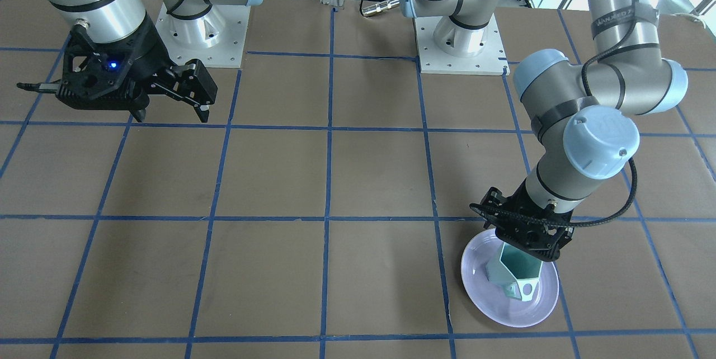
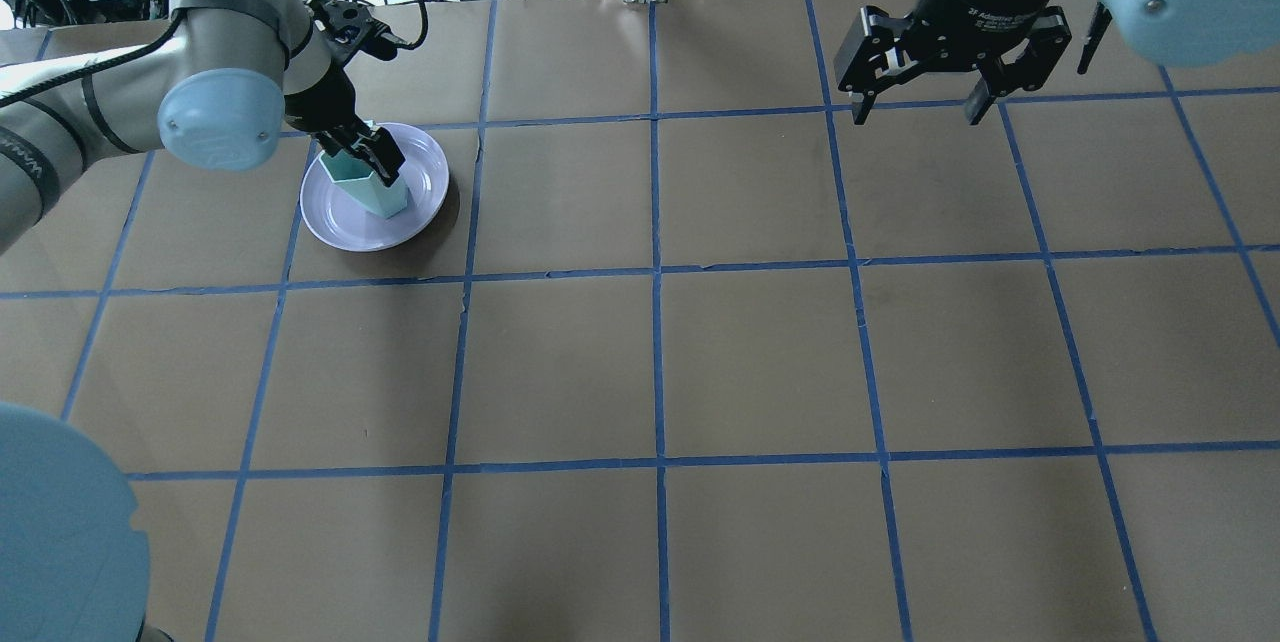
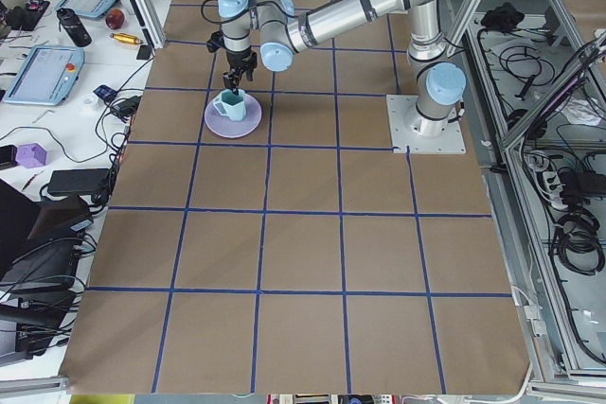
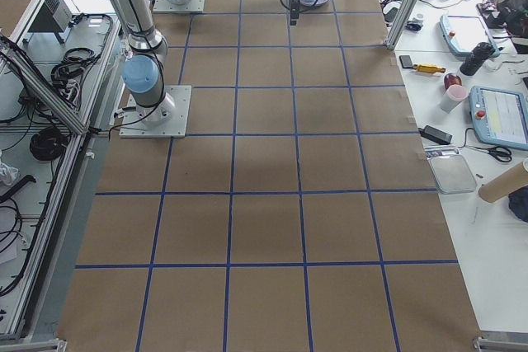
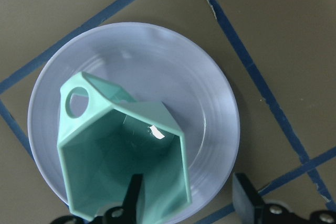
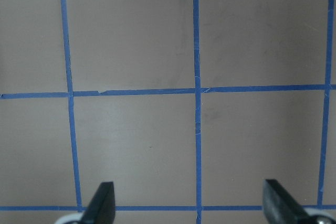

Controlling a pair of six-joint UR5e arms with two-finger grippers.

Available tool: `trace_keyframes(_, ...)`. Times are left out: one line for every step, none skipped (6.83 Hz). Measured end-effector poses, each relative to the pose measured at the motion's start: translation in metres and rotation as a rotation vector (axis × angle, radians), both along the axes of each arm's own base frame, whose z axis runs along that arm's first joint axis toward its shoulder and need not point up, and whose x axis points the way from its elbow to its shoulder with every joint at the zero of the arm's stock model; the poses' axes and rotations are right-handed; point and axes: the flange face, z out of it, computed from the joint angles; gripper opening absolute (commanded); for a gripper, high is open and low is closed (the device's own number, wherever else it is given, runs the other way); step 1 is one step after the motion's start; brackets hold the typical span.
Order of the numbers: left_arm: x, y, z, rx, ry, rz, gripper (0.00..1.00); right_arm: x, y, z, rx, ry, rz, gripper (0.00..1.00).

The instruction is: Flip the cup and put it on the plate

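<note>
Covering the tabletop [image 2: 760,362] is brown paper ruled into squares by blue tape [image 2: 657,342]. Far left, the mint cup [image 5: 121,161] stands mouth-up on the lavender plate [image 5: 210,103]. The left claw [image 5: 188,195] is above the cup, released. The right claw [image 2: 920,107] hangs empty, spread wide, far right. A workbench [image 3: 57,92] cluttered with cables and tablets runs along the tabletop's far edge.

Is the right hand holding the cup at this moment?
No, the right hand is open and empty; the cup stands on the plate.
</note>
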Motion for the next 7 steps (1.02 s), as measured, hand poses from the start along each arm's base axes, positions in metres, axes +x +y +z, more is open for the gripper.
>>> trace_keyframes(-0.001,0.008,0.033,0.007,-0.001,0.042,1.00,0.000,0.000,0.000,0.000,0.000,0.000,1.00)
trace_keyframes(-0.002,0.017,0.066,0.010,-0.001,0.093,1.00,0.000,0.000,0.000,0.000,0.000,0.000,1.00)
trace_keyframes(-0.005,0.028,0.098,0.005,0.000,0.153,1.00,0.000,0.000,0.000,0.000,0.000,0.000,1.00)
trace_keyframes(-0.009,0.042,0.122,0.001,0.001,0.215,1.00,0.000,0.000,0.000,0.000,0.000,0.000,1.00)
trace_keyframes(-0.013,0.054,0.138,0.004,0.004,0.280,1.00,0.000,0.000,0.000,0.000,0.000,0.000,1.00)
trace_keyframes(-0.019,0.063,0.148,0.000,0.007,0.337,1.00,0.000,0.000,0.000,0.000,0.000,0.000,1.00)
trace_keyframes(-0.034,0.070,0.155,-0.008,0.009,0.374,1.00,0.000,0.000,0.000,0.000,0.000,0.000,1.00)
